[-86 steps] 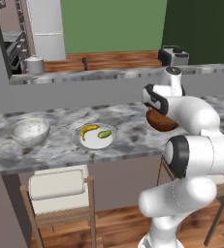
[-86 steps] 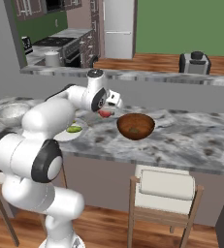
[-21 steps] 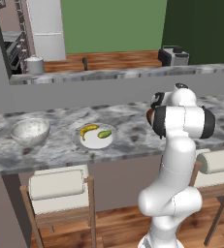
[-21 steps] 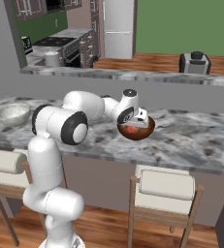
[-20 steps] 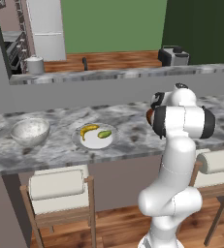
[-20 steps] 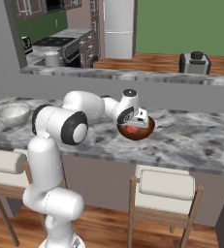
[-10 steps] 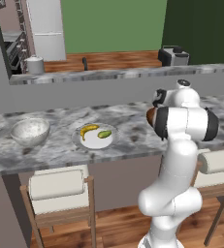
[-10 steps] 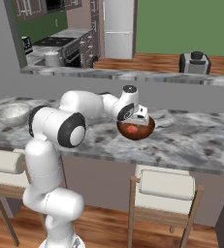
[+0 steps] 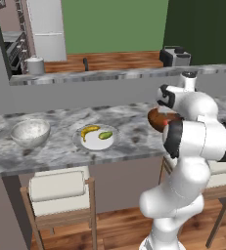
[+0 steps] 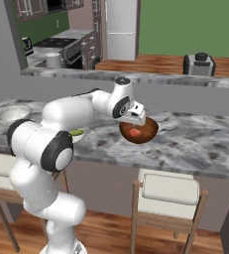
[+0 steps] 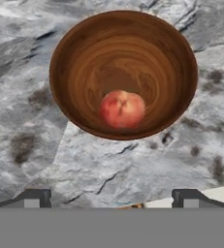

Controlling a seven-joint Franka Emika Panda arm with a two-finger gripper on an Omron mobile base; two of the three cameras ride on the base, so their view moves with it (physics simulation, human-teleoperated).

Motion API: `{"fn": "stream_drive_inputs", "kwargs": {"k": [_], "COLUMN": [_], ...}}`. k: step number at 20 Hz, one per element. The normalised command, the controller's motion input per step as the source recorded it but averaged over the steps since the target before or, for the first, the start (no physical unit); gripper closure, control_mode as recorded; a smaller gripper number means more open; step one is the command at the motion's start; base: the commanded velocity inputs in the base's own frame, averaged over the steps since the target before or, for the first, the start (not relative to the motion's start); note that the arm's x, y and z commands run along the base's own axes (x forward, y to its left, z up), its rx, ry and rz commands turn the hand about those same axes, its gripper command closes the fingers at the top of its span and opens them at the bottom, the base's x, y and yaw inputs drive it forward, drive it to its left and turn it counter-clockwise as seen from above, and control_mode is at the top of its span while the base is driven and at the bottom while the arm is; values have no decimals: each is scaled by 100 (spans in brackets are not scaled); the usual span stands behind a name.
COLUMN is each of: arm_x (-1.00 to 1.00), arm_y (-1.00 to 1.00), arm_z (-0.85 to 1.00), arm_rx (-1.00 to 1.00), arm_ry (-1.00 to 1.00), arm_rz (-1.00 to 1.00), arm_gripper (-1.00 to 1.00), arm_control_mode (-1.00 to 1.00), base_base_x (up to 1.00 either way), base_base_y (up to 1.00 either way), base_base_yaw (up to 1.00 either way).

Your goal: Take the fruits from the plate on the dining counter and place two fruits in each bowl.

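A round red fruit (image 11: pixel 122 109) lies in the bottom of the dark brown bowl (image 11: pixel 79 53) on the marbled dining counter (image 11: pixel 26 121). My gripper (image 11: pixel 111 199) hovers just above and in front of that bowl, open, with nothing between its fingertips (image 11: pixel 33 198). From the right base the gripper (image 10: pixel 136 120) hangs over the bowl (image 10: pixel 148 133) and the red fruit (image 10: pixel 135 132). To the left, the flat pale plate (image 9: pixel 96 144) carries a yellow banana (image 9: pixel 89 131) and a green fruit (image 9: pixel 105 135). The speckled pale bowl (image 9: pixel 30 132) stands further left, with nothing in it.
A raised grey ledge (image 9: pixel 85 80) runs behind the counter. Cushioned stools (image 9: pixel 58 188) (image 10: pixel 170 191) stand under the counter's front edge. A toaster (image 10: pixel 199 63) and a pot (image 9: pixel 35 64) sit on the far grey worktop.
The red fruit, carried in the gripper a few seconds ago, now lies loose in the brown bowl. Over the last second the hand has lifted slightly above the bowl.
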Motion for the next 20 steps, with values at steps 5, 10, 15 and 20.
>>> {"fn": "stream_drive_inputs", "kwargs": {"k": [5,10,15,20], "arm_x": [-89,-43,-6,6], "arm_y": [58,82,82,98], "arm_z": [22,32,26,0], "arm_rx": [0,0,0,0], "arm_ry": [3,1,5,15], "arm_rz": [-5,-1,0,0], "arm_gripper": [-100,-100,-100,-100], "arm_control_mode": [-100,-100,-100,-100], "base_base_x": [0,0,0,0], "base_base_y": [0,0,0,0], "base_base_yaw": [0,0,0,0]}}
